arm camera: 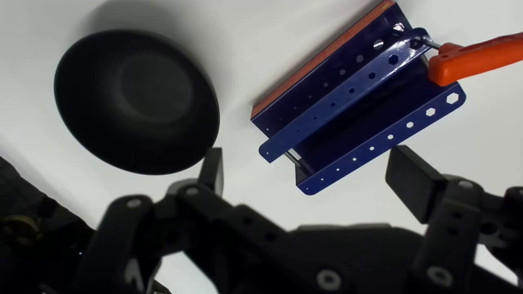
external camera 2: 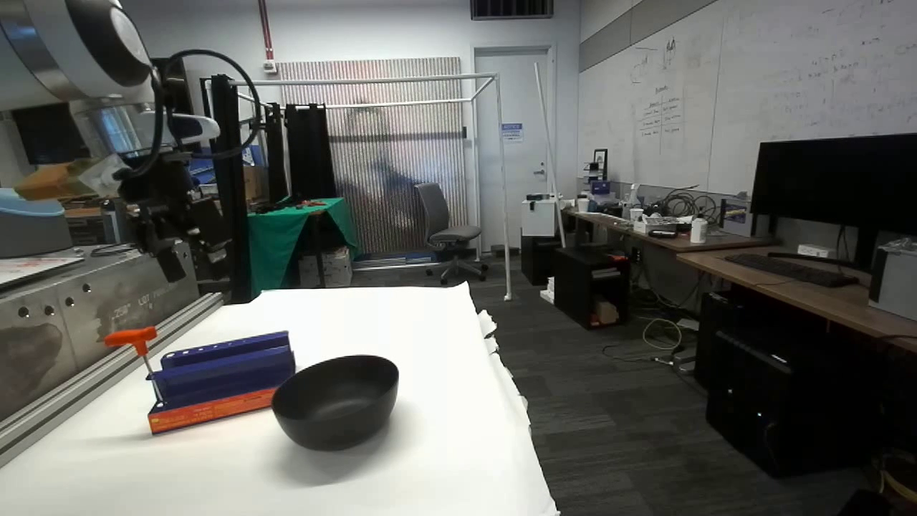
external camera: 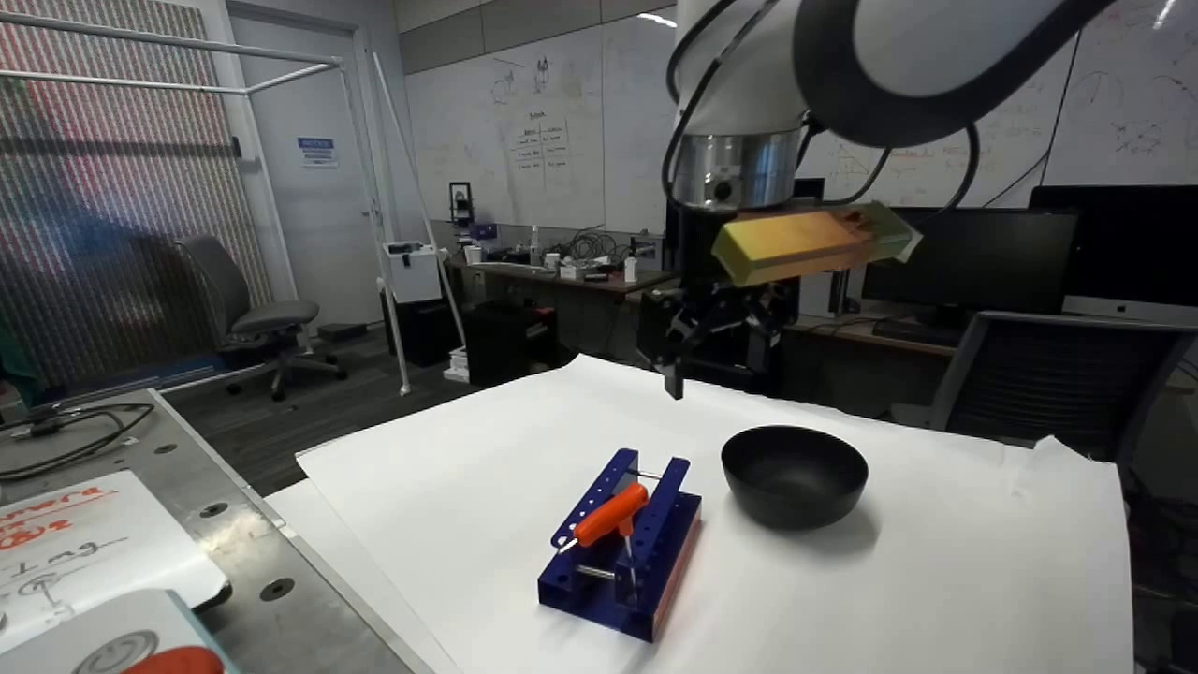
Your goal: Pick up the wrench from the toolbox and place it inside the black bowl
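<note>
The orange wrench, a T-handled tool, stands upright at one end of the dark-blue toolbox. The wrench shows in both exterior views [external camera: 608,517] [external camera 2: 132,336] and at the right edge of the wrist view [arm camera: 478,60], where its handle is partly cut off. The toolbox [external camera: 681,538] [external camera 2: 222,383] [arm camera: 342,98] lies on the white table. The black bowl [external camera: 794,491] [external camera 2: 337,408] [arm camera: 155,90] sits upright beside it, a short gap apart, with nothing seen inside. My gripper [external camera: 716,365] [external camera 2: 195,261] [arm camera: 312,175] is open and empty, well above the table, its fingers wide apart.
The white-covered table [external camera: 983,562] [external camera 2: 444,444] holds the toolbox and bowl. A metal bench [external camera: 281,562] [external camera 2: 114,301] runs along its side with papers [external camera: 103,534] and a box with a red button [external camera: 178,660]. A chair [external camera: 1067,374] stands behind the table.
</note>
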Robot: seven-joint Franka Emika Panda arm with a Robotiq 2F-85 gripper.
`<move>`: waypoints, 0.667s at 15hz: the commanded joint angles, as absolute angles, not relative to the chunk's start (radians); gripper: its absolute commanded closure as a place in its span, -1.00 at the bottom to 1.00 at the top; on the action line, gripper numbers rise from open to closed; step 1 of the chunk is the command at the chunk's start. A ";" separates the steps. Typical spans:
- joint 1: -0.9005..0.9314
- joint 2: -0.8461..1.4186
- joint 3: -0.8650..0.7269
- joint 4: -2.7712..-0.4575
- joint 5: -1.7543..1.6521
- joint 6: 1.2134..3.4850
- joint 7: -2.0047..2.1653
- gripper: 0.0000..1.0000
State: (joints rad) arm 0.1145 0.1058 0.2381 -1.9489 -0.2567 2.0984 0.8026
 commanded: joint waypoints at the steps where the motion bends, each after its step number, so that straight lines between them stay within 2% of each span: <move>1: 0.203 0.296 0.203 -1.716 -0.258 1.936 0.948 -1.00; 5: 0.269 0.404 0.175 -1.580 -0.196 1.896 1.015 -1.00; 10: 0.332 0.438 0.147 -1.539 -0.188 1.915 1.113 -1.00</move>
State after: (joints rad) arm 0.2894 0.4080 0.1736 -1.6010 -0.2047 1.9382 1.0575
